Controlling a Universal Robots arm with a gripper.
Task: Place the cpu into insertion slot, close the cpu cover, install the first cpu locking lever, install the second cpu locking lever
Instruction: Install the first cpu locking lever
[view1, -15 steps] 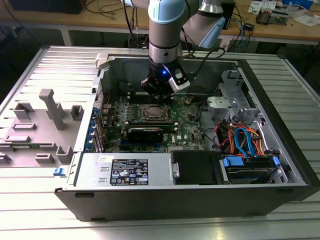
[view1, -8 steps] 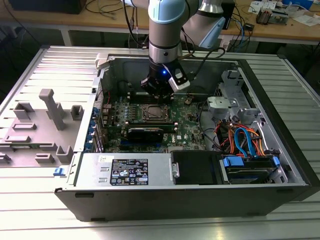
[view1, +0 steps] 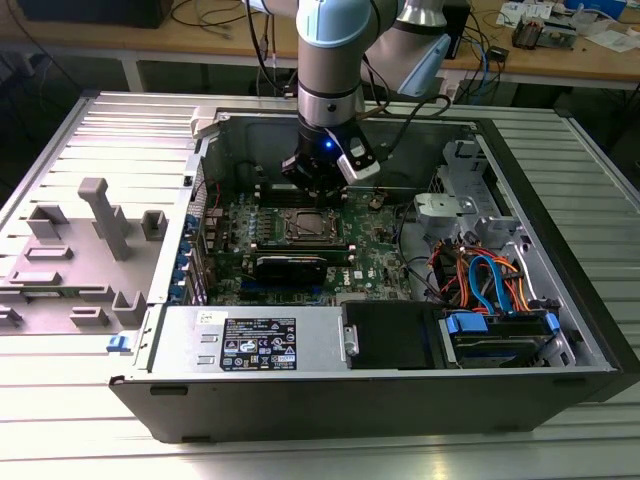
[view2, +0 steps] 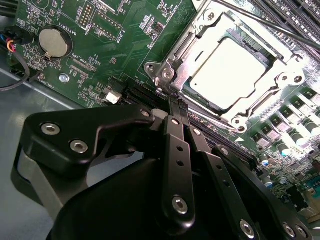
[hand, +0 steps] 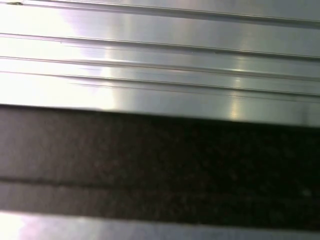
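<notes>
End effector: my end effector (view2: 176, 102) hangs over the green motherboard (view2: 125, 40) inside the open computer case (view1: 560, 250). In the second wrist view my two black fingers (view2: 177, 150) lie pressed together with no gap between them and nothing held, their tips right at the silver rim of the insertion slot (view2: 167, 75). In the exterior view the end effector (view1: 318, 190) sits just behind the socket.

Cpu: the cpu (view2: 232, 72) lies flat in the insertion slot, its bright metal top showing through the window of the frame.

Cpu cover: the cpu cover (view2: 202, 37) lies down flat around the cpu, a silver frame with screw posts at its corners.

Lever: a thin metal rod (view2: 280, 27) runs along the far side of the socket from my fingertips, beside the dark memory slots (view2: 300, 10). I cannot tell whether it is latched.

Socket in the exterior view: the insertion slot (view1: 310, 226) sits mid-board, with the long black expansion card (view1: 290, 265) just in front of it.

Near the socket: a round coin battery (view2: 52, 42) sits on the board, well apart from the socket.

Further out: a bundle of orange and blue cables (view1: 490, 285) lies toward the exterior view's right of the socket.

Outside the case: the case rests on a ribbed metal counter (view1: 120, 130), and a grey fixture tray (view1: 80, 250) stands toward the exterior view's left of the case.
</notes>
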